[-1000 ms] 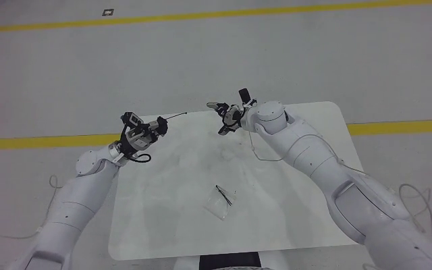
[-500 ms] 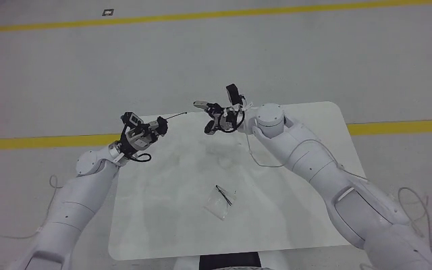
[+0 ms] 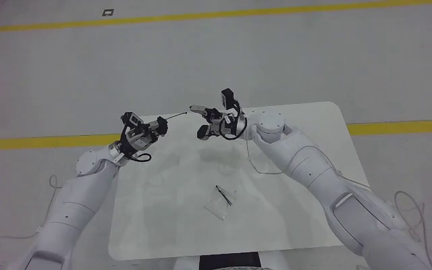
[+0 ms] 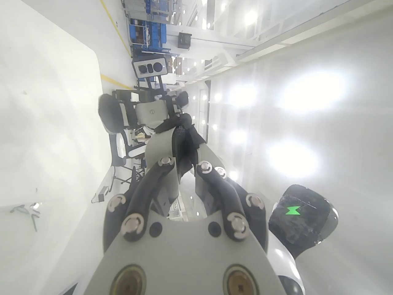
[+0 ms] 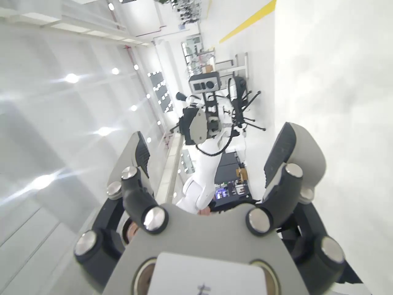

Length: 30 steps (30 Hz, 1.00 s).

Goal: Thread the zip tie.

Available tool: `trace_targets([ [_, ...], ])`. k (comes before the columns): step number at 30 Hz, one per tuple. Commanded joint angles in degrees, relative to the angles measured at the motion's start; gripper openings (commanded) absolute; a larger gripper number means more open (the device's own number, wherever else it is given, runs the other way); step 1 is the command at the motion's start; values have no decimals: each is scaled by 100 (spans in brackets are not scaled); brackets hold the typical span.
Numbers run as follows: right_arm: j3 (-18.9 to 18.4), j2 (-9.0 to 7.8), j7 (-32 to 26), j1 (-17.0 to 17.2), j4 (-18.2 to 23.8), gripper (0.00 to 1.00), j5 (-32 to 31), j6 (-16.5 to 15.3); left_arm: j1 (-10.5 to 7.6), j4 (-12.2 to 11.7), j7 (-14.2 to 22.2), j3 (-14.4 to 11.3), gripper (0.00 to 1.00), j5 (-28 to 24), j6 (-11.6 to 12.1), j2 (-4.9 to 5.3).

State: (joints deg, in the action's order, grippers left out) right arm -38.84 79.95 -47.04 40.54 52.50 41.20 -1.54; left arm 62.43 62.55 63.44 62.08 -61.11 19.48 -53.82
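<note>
Holding one end of the zip tie (image 3: 175, 117) in the left tool (image 3: 162, 124), its fingers (image 4: 162, 145) pinched tight together on it, I have the thin black strand sticking out past the fingertips toward the right tool (image 5: 213, 138). That one is spread wide and holds nothing; it faces the left tool from near the strand's free tip without touching it, both raised over the far edge of the tabletop (image 3: 304, 202). Well apart from both tools, a small clear bag (image 3: 221, 200) with spare ties lies flat on the tabletop. I judge this the hand-over step: the free end has yet to be taken. Next I'd ease the right tool around that tip and close on it. Which end carries the head I cannot tell from here.
</note>
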Motion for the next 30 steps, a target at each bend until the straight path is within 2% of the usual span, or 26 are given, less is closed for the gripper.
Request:
trace_targets([
  [1, -61, 19, -464, 39, -85, 100, 164, -296, 0, 0, 0, 0, 0, 0, 0, 0],
  [4, -50, 78, -870, 25, -227, 100, 238, -609, 0, 0, 0, 0, 0, 0, 0, 0],
  [26, -50, 78, -870, 25, -227, 100, 238, -609, 0, 0, 0, 0, 0, 0, 0, 0],
  [30, -50, 78, -870, 25, -227, 100, 238, -609, 86, 75, -66, 21, 0, 149, -119, 9],
])
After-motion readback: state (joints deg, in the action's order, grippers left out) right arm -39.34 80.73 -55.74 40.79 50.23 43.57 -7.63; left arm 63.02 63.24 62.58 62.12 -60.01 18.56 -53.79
